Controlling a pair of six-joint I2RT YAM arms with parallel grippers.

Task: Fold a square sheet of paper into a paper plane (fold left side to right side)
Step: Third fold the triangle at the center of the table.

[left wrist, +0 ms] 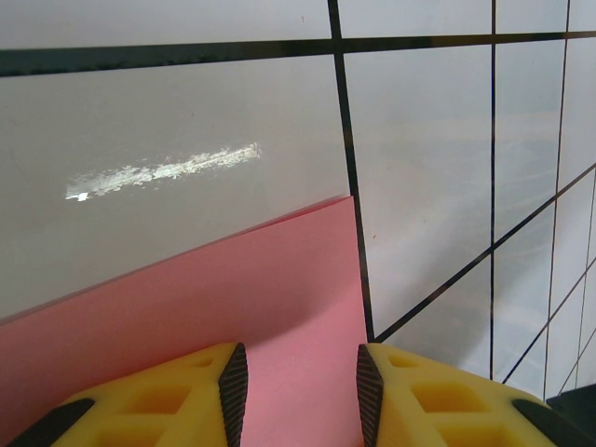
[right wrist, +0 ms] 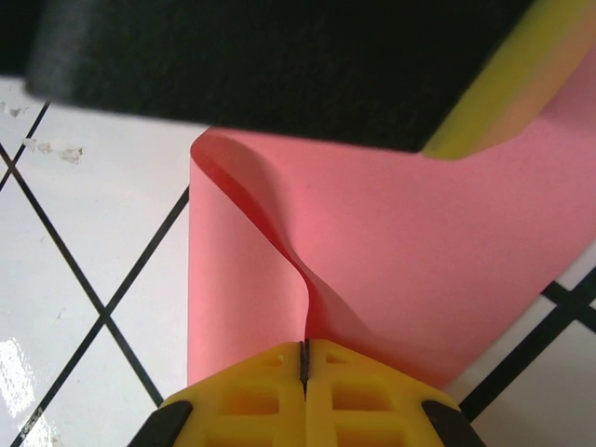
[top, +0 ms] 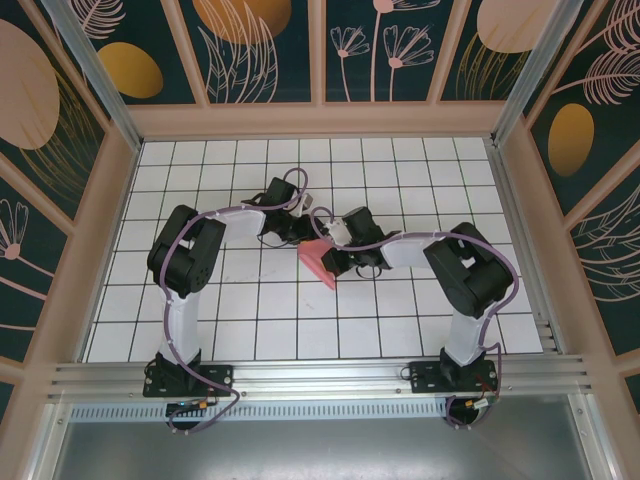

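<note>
Overhead, patterned wall panels (top: pixel 250 40), dark teal with tan leaves and ovals, closed off three sides of the white gridded table (top: pixel 200 300). My two arms rose from its near edge. My left arm (top: pixel 185 260) bent in from the left and my right arm (top: pixel 470 270) from the right, so that both wrists met near the middle of the table. Between them lay the sheet of paper (top: pixel 322 264), pink-red. From above it showed as a small pointed patch on the near side of my wrists, with the rest hidden beneath them. My left gripper (top: pixel 303 236) sat at the paper's far-left side and my right gripper (top: pixel 337 262) at its right side, the two close together.

From my left wrist, the sheet (left wrist: pixel 233 298) lay flat on the tiles, one corner reaching a black grid line. My left fingers (left wrist: pixel 186 400) stood apart, with paper showing between them and nothing clamped. I could not tell whether their tips touched the sheet. A pale scuff (left wrist: pixel 163 172) marked the tile beyond the paper's edge.

From my right wrist, my right fingers (right wrist: pixel 251 391) were pressed together on an edge of the sheet (right wrist: pixel 391 242). The paper was lifted off the table there and curved in a soft fold running into the seam between them. The dark body and one yellow finger of my left gripper hung just above the paper's far side.
</note>
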